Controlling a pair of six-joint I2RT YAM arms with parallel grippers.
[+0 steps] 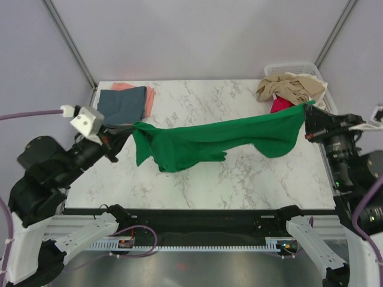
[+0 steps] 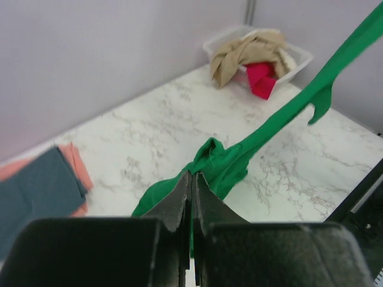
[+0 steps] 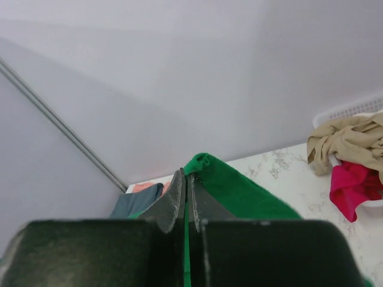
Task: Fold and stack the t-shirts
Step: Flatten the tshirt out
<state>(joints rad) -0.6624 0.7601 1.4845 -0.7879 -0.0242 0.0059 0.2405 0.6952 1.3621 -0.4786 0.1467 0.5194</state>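
Note:
A bright green t-shirt (image 1: 209,142) hangs stretched across the table between both arms. My left gripper (image 1: 127,131) is shut on its left end, with green cloth pinched between the jaws (image 2: 192,179). At the right, my right gripper (image 1: 308,119) is shut on the other end (image 3: 187,176), held higher near the basket. The shirt's middle sags and bunches (image 2: 224,164) above the marble. A folded slate blue-grey t-shirt (image 1: 122,103) lies on a salmon pink one (image 1: 149,95) at the back left. Beige (image 1: 290,88) and magenta-red (image 1: 279,105) t-shirts sit in the basket.
The white slatted basket (image 1: 290,67) stands at the back right corner of the marble table (image 1: 239,179). Grey walls and metal posts close in the back and sides. A black rail runs along the near edge.

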